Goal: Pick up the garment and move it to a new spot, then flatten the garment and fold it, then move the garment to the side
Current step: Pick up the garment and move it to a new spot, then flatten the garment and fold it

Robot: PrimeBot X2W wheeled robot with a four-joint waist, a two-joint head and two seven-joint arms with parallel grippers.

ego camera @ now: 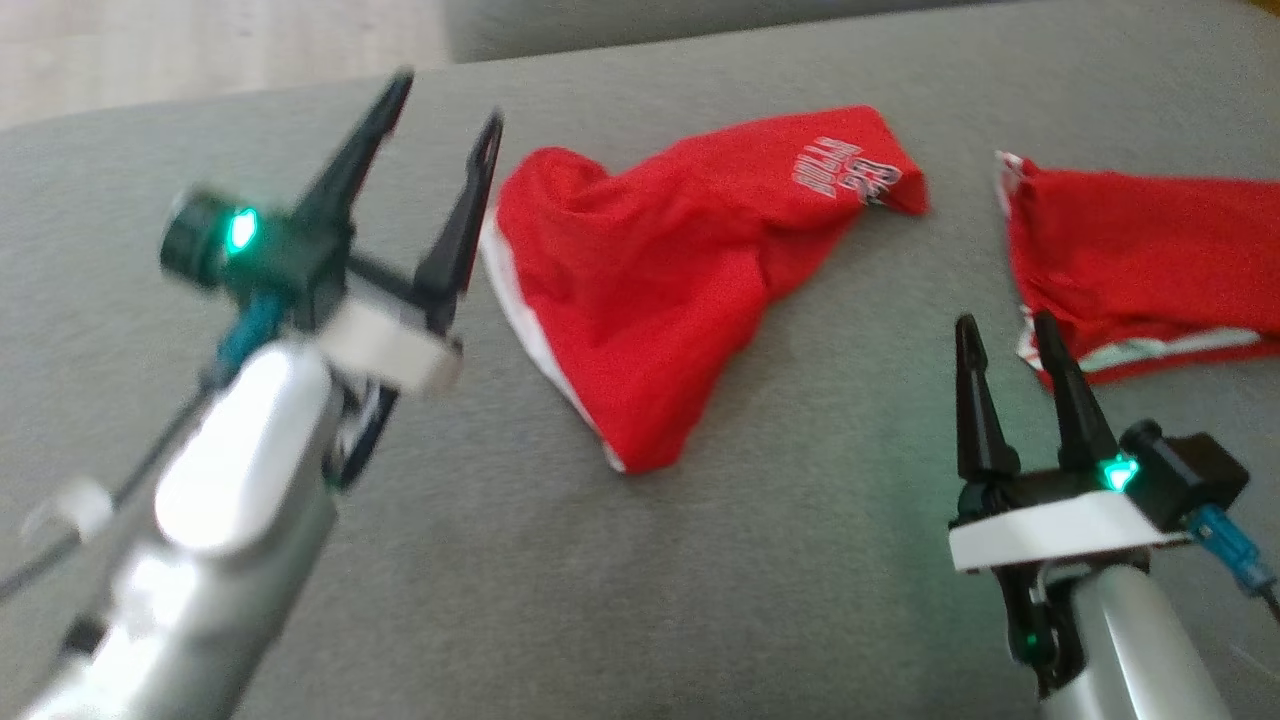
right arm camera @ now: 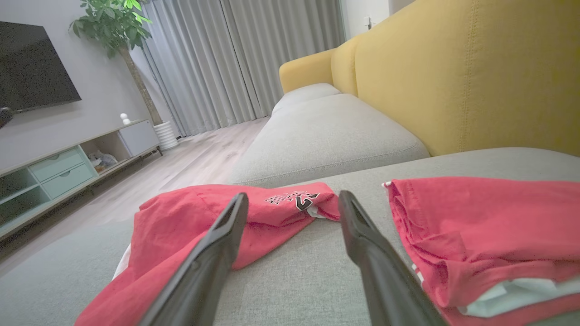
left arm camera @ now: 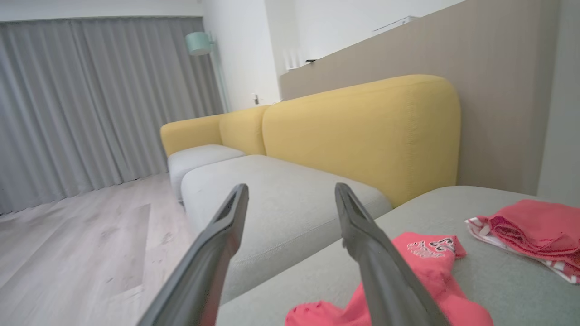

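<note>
The red garment (ego camera: 680, 290) is lying crumpled mid-way across the grey cushion (ego camera: 700, 600), w/ a 2nd red piece (ego camera: 1140, 260) well apart to its right. The left gripper (ego camera: 445, 105) is hovering just left of it, fingers apart & empty. The right gripper (ego camera: 1005, 330) is sitting near-right, also spread, holding nothing. Fabric's looking thin, light & floppy, prob. sagging once lifted, so pinching the white-trimmed hem is looking best.

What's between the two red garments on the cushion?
Bare grey cushion between crumpled garment and second garment, in head view; right gripper at the gap's near end.
</note>
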